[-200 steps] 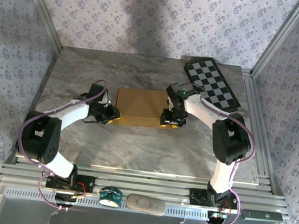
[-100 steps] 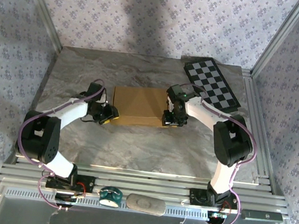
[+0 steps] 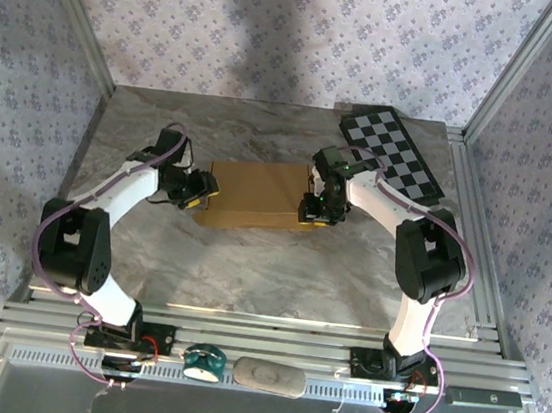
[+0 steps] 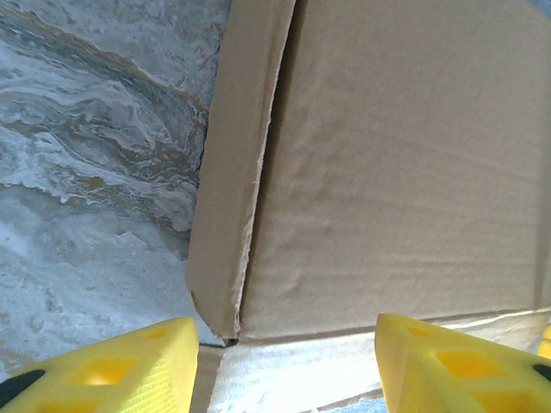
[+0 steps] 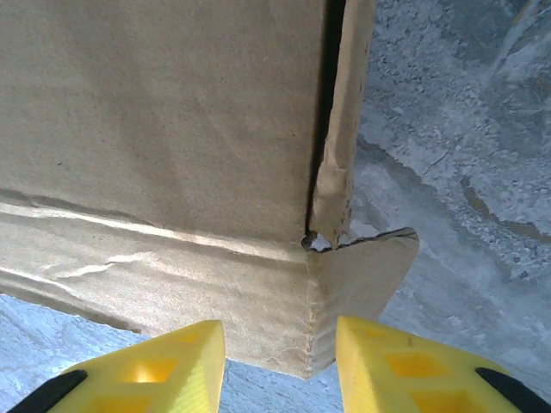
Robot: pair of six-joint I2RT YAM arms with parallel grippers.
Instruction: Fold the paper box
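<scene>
Plainly, one brown paper box (image 3: 252, 194) lies mid-desk (image 3: 248, 274) between two claws. The left claw (image 3: 202, 189) gapes wide at its left end, while the right claw (image 3: 315, 214), narrower, straddles its near right corner without pinching. One checkerboard panel (image 3: 393, 152) lies far right.
</scene>
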